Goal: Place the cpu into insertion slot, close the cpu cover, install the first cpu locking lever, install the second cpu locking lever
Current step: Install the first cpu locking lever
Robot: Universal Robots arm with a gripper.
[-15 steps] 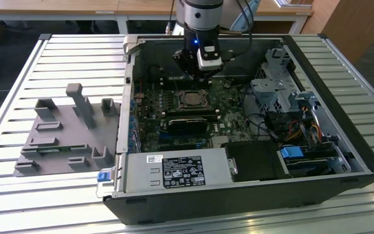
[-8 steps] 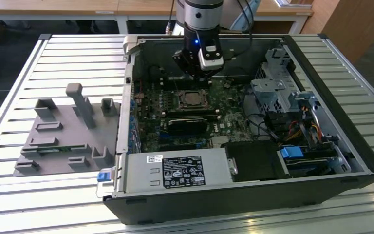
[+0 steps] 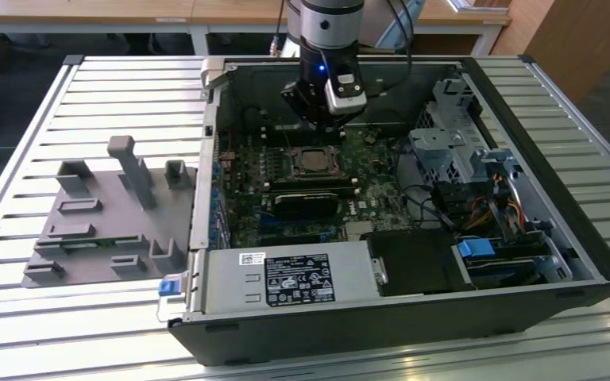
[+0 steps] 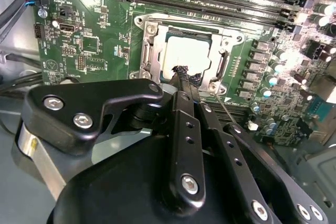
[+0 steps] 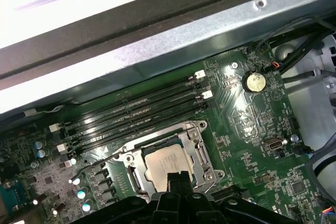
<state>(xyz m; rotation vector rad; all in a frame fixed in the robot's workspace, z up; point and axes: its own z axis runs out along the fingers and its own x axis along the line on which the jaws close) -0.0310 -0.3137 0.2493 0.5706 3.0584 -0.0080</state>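
Exterior view: table [image 3: 9, 333] of pale slats bearing an open computer case [image 3: 586, 262]; arm entering from above, gripper [image 3: 322, 128] lowered inside the case over the green motherboard [image 3: 244, 230]; grey metal box [image 3: 283, 279] with a white label at the case's near edge; grey moulded fixture [image 3: 114, 214] on the slats toward the exterior view's left, well apart from the gripper.

Second wrist view: cpu [image 4: 190, 52], silver-grey top, lying flat and seated in the insertion slot [image 4: 148, 60]; cpu cover [image 4: 152, 43] lying down as a silvery frame around the chip; fingers [image 4: 181, 108] drawn narrow, tips together at the chip's near edge, nothing seen between them; contact with the chip cannot be told; thin metal lever [image 4: 227, 111] running out from the frame's corner beside the fingers, latched or not cannot be told.

First wrist view: gripper [image 5: 178, 178] at the edge of the cpu [image 5: 164, 162]; cover frame [image 5: 202, 155] flat around it; a second thin lever [image 5: 97, 162] angled out from the frame; long black memory slots [image 5: 131, 118] just beside the socket; round coin battery [image 5: 255, 81] well apart on the board.
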